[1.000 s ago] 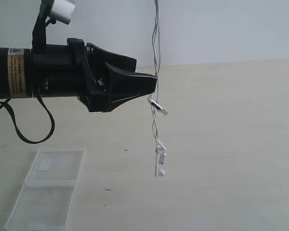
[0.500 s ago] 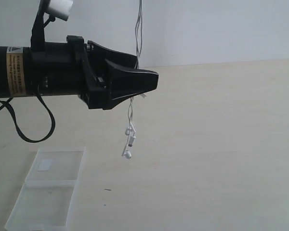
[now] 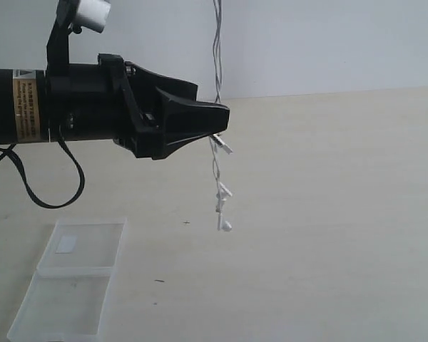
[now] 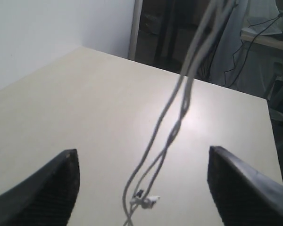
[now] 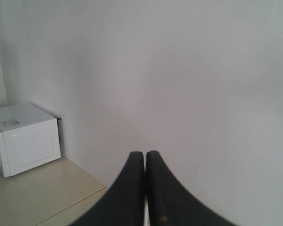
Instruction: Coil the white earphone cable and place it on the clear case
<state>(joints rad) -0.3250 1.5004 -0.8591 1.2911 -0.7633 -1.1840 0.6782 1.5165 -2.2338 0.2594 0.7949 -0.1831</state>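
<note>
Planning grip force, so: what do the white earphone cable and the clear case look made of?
The white earphone cable: thin, flexible plastic or rubber sheath, probably; it hangs limp in soft curves. The clear case: rigid transparent plastic, smooth finish; the table shows through it and its edges are straight.

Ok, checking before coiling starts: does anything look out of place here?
The white earphone cable isn't lying on the table: it dangles from above, earbuds in mid-air, between the open jaws of the left gripper. The clear case lies bare.
</note>
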